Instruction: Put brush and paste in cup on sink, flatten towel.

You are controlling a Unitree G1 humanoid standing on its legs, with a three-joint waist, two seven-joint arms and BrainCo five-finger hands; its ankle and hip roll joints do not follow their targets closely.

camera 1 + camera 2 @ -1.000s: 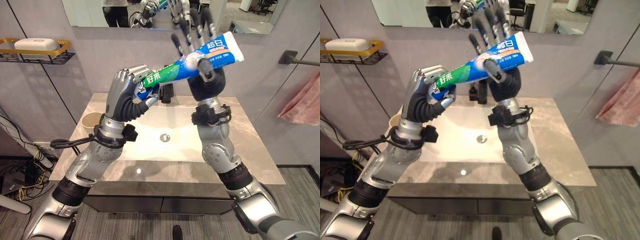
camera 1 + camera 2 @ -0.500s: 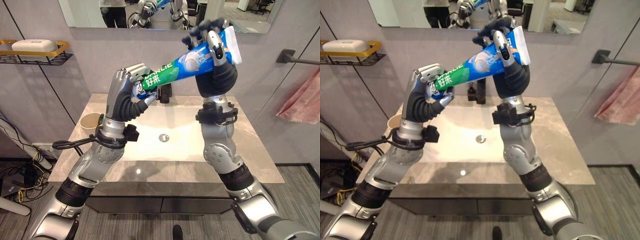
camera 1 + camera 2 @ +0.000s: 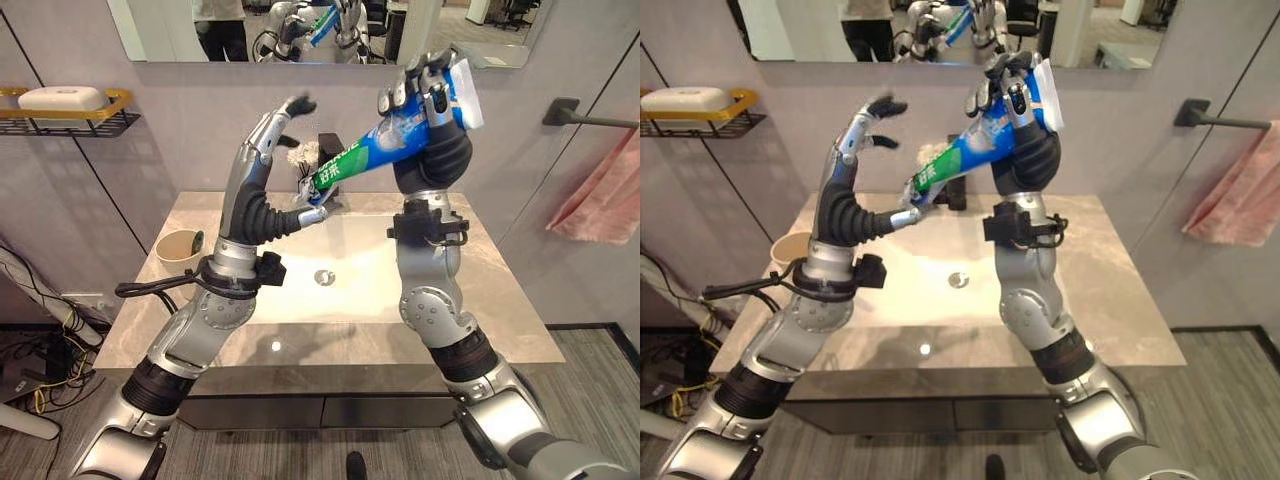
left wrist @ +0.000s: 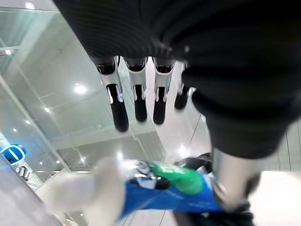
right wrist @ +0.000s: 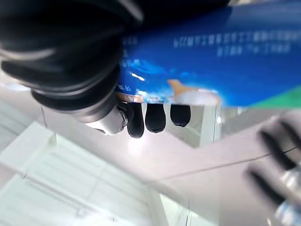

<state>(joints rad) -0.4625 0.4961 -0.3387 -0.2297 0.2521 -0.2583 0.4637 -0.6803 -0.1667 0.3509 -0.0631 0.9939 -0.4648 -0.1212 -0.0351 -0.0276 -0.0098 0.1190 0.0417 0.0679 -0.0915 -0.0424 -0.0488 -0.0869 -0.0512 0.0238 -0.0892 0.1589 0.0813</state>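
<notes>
Gripping the toothpaste tube (image 3: 385, 140) in my right hand (image 3: 432, 120), fingers curled round its upper, flat-crimped end, raised above the sink (image 3: 330, 262). Tube slants down from that hand toward my left hand (image 3: 262, 170), cap end lowest.

Left hand is spread, fingers straight and pointing up, thumb (image 3: 300, 216) stretched out just under the cap end of the tube. I cannot tell whether the thumb touches the tube. In the left wrist view the fingers (image 4: 137, 94) hang straight and apart from the tube (image 4: 164, 193), which lies across below them.

Right wrist view: tube (image 5: 221, 61) pressed along my palm, dark fingertips (image 5: 154, 117) wrapped over its edge.

Cup (image 3: 180, 244), tan, stands on the counter beyond and outside my left wrist, at the sink's left rim, well below both hands. Pink towel (image 3: 600, 200) hangs on the wall rail (image 3: 580, 112) far to the outside of my right hand. Dark faucet (image 3: 328, 150) stands behind the tube's lower end.
</notes>
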